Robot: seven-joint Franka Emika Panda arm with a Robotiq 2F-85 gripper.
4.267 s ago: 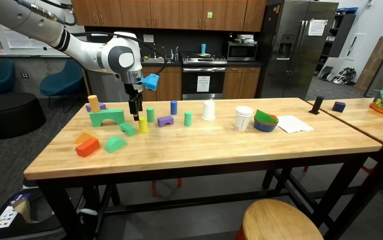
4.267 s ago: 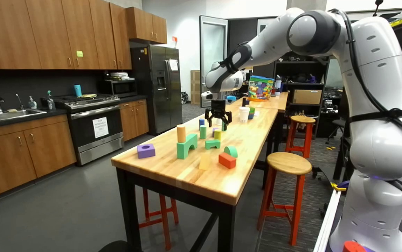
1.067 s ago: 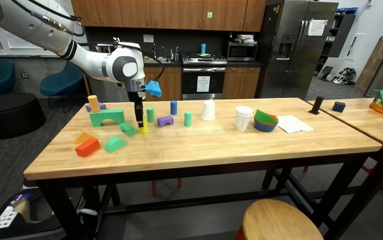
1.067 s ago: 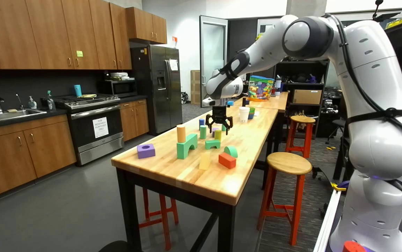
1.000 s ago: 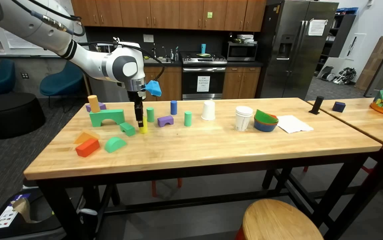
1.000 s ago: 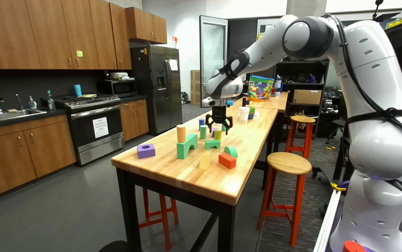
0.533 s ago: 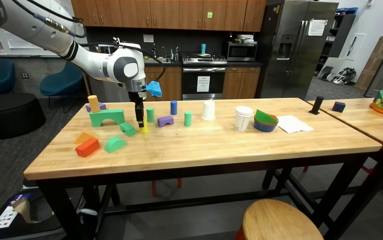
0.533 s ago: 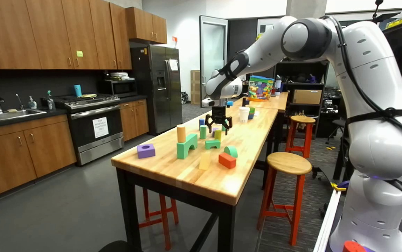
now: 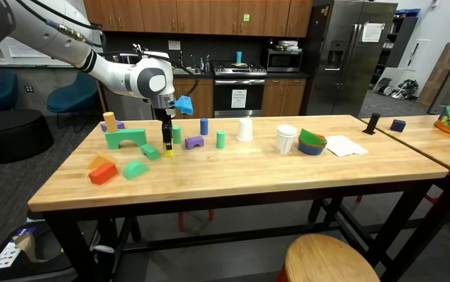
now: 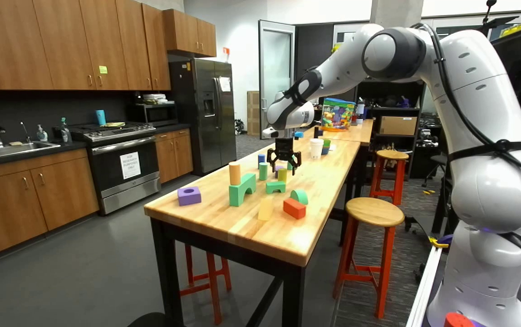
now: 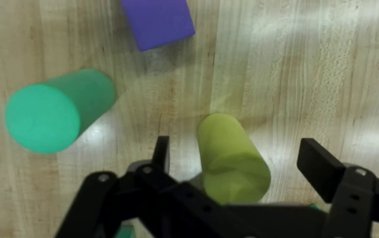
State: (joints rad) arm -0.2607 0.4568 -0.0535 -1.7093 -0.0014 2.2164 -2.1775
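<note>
My gripper (image 11: 237, 158) stands open above the table, its two fingers on either side of an upright yellow cylinder (image 11: 222, 140). A gap shows between the cylinder and each finger, and the black linkage hides part of its top. In an exterior view the gripper (image 9: 168, 145) covers the upper part of the yellow cylinder (image 9: 168, 153). A green cylinder (image 11: 42, 119) and a purple arch block (image 11: 159, 23) lie nearby in the wrist view. A small green arch (image 10: 275, 186) sits close to the yellow cylinder.
A large green arch (image 9: 126, 138) bears an orange cylinder (image 9: 110, 122). Nearer the front are a red block (image 9: 103, 173), an orange wedge (image 9: 100, 159) and a green half-round (image 9: 135, 169). A blue cylinder (image 9: 204, 126), white cups (image 9: 285, 139) and stacked bowls (image 9: 312, 142) stand farther along.
From several seconds ago, my gripper has come down around the yellow cylinder. Over the last second it has shifted slightly, to the right in an exterior view. The blocks have not moved.
</note>
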